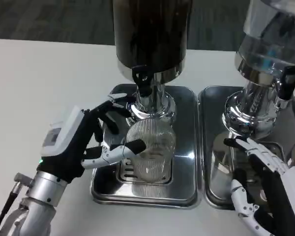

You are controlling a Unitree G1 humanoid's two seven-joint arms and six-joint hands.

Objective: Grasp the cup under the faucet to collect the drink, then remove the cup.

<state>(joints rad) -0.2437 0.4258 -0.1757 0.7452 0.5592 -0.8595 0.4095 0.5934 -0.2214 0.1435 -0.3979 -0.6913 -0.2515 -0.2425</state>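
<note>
Head view: left hand (96,140) grips cup (150,150) from its left.

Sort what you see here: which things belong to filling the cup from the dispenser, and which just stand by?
Part of the job:
- ribbed clear cup
- dark drink dispenser with its black tap
- left robot hand, fingers around the cup
- left drip tray under the cup

Standing by:
- clear dispenser
- right drip tray
- right robot hand, holding nothing

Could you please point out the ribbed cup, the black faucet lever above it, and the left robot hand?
Ribbed cup (150,152), head view: its front wall.
Black faucet lever (140,77), head view: lever body.
Left robot hand (83,142), head view: black palm.
</note>
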